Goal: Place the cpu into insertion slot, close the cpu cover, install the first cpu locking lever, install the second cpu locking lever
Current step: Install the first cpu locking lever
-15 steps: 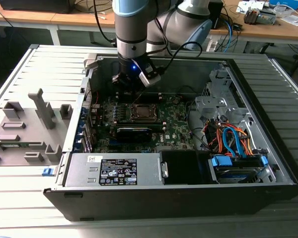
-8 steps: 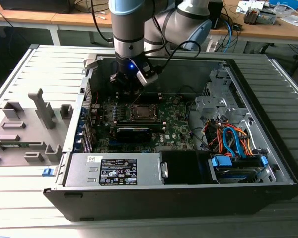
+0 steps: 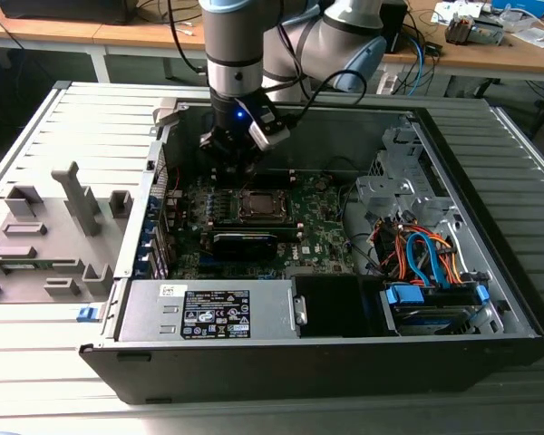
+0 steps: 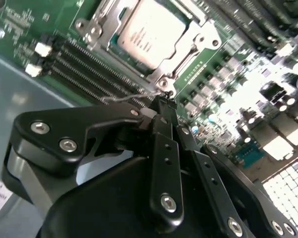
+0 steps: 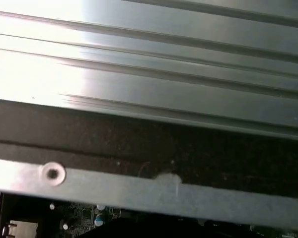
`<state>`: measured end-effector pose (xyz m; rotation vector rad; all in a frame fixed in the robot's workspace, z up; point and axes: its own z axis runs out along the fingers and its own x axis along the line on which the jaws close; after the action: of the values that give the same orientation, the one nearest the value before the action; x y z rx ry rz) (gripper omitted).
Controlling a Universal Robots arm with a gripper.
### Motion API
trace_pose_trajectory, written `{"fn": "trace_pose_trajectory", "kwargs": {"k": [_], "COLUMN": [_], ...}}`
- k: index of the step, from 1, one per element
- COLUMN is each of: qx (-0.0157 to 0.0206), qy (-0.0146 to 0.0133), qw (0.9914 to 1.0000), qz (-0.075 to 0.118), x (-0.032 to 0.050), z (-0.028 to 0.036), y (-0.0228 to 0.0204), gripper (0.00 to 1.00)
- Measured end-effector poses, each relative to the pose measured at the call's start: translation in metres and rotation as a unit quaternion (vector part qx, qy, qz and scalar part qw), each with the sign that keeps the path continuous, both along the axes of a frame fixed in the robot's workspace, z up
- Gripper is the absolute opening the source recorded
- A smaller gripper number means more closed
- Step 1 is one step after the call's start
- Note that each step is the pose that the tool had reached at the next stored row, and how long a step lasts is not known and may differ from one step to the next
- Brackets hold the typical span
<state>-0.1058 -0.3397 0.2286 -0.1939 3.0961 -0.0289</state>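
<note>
Pinching a thin silver wire lever between closed fingertips, the gripper shows in the second wrist view with its black fingers brought together to a narrow point just beside a corner of the socket. The wire runs sideways from the tips across the dark memory slots.

Item, the cpu: pale silver-grey metal top, lying flat inside the socket. Also seen in the exterior view, near the middle of the motherboard.

Item, the cpu cover: silver-grey frame plate lying down flat around the chip, its square opening showing the chip's top.

Item, the arm: in the exterior view the gripper hangs from the grey wrist into the open computer case, just behind the socket, a blue light lit on its body.

Item, long black card: lying across the board just in front of the socket.

Item, power supply: grey box with a label, along the case's front wall in the exterior view.

Item, cable bundle: orange, blue and black, toward the exterior view's right.

Item, grey fixture blocks: standing on the ribbed table, at the exterior view's left.

Item, first wrist view: ribbed grey metal surface, a dark band, and a metal rail with a rivet.
</note>
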Motion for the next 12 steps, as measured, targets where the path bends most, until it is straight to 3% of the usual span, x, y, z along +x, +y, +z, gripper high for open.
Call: {"fn": "trace_pose_trajectory", "kwargs": {"k": [3, 6, 8, 9, 11, 12], "qx": [-0.0002, -0.0003, -0.0003, -0.0003, -0.0016, -0.0017], "qy": [0.0001, 0.0002, 0.0002, 0.0039, 0.0176, 0.0180], "qw": [0.99972, 0.99879, 0.99854, 0.99853, 0.99838, 0.99837], "qz": [-0.024, -0.049, -0.054, -0.054, -0.054, -0.054], "x": [0.0000, 0.0000, -0.0001, 0.0000, 0.0001, 0.0000], "z": [-0.0009, -0.0015, -0.0015, -0.0020, -0.0024, -0.0023], "y": [0.0000, 0.0000, 0.0000, 0.0001, 0.0000, 0.0000], "gripper": [0.11, 0.11, 0.11, 0.11, 0.11, 0.11]}}
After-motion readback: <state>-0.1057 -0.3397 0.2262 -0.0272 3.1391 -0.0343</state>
